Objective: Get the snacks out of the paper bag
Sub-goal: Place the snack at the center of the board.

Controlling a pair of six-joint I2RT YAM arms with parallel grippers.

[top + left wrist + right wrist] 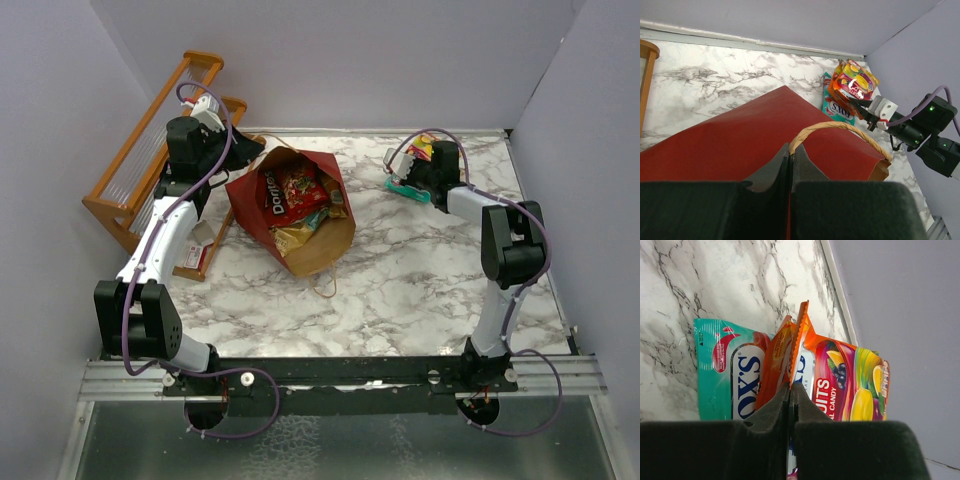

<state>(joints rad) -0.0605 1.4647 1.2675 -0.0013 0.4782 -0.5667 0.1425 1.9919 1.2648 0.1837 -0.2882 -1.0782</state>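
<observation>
Two packets are out of the paper bag point(250, 205). The right gripper point(790, 390) is clamped on the orange candy packet point(840, 385), just over the teal packet point(715, 380) on the table point(715, 280). Well off to its left, the bag holds the Doritos bag point(290, 193) and a tan-gold bag point(300, 238). The left gripper point(791, 160) pinches the bag's handle closed-jawed, and the mouth gapes toward the right arm, probably the one to reach in.

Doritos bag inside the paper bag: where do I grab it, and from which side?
Probably pinch one exposed edge, coming from above through the open mouth: the Doritos bag lies flat and topmost in the paper bag, face up, so only edges offer a pinch.
</observation>
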